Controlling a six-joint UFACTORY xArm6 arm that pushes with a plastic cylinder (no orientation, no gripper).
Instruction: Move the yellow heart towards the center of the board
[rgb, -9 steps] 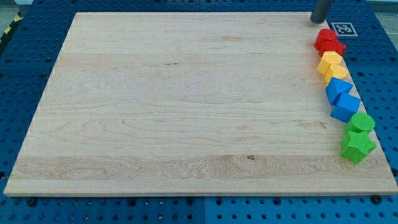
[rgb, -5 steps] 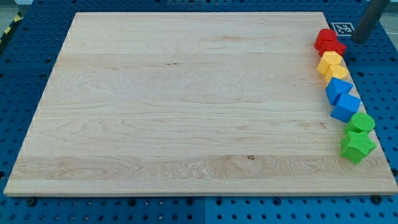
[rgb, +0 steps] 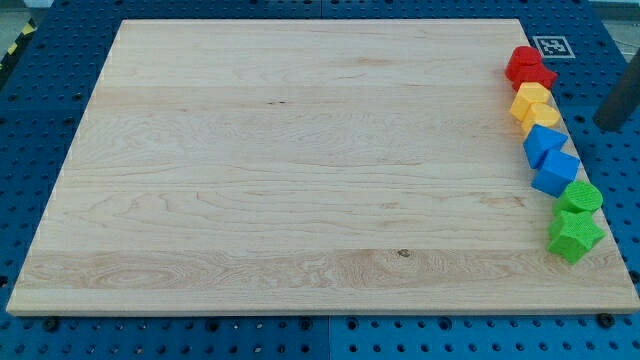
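Two yellow blocks touch each other at the wooden board's right edge, an upper one (rgb: 529, 98) and a lower one (rgb: 547, 117). I cannot tell which of them is the heart. My tip (rgb: 607, 124) is off the board, over the blue pegboard, to the right of the lower yellow block and apart from it. The dark rod leans up to the view's right edge.
The blocks form a column down the right edge of the board (rgb: 300, 170): two red blocks (rgb: 527, 66) above the yellow ones, two blue blocks (rgb: 550, 158) below them, then two green blocks (rgb: 575, 222). A black-and-white marker tag (rgb: 551, 45) lies at the top right.
My tip has moved from the board's top right corner to the right and down the view, off the board, to beside the yellow blocks. No block has moved.
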